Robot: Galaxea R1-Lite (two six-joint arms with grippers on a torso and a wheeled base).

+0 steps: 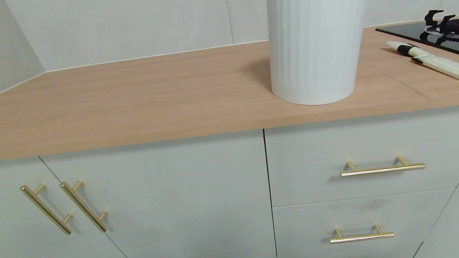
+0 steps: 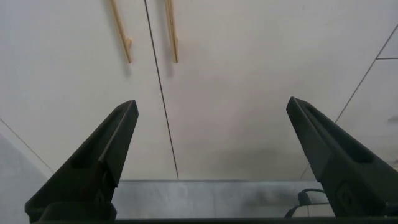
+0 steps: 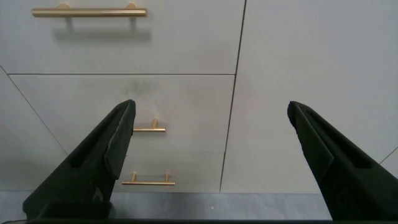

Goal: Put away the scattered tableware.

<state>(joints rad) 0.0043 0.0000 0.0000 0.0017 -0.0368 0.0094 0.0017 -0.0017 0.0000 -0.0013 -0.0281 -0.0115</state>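
A cream-bladed knife [image 1: 440, 64] with a black band on its cream handle lies on the wooden countertop [image 1: 121, 103] at the right. A tall white ribbed container [image 1: 316, 30] stands on the counter to the knife's left. My left gripper [image 2: 211, 112] is open, facing the cabinet doors low down, with nothing between its fingers. My right gripper [image 3: 211, 112] is open too, facing the drawer fronts, and holds nothing.
A black stove top [image 1: 455, 37] with a burner grate sits at the counter's far right. Below are cabinet doors with gold handles [image 1: 64, 208] and drawers with gold bar handles [image 1: 382, 169]. Grey tiled walls stand behind and on the left.
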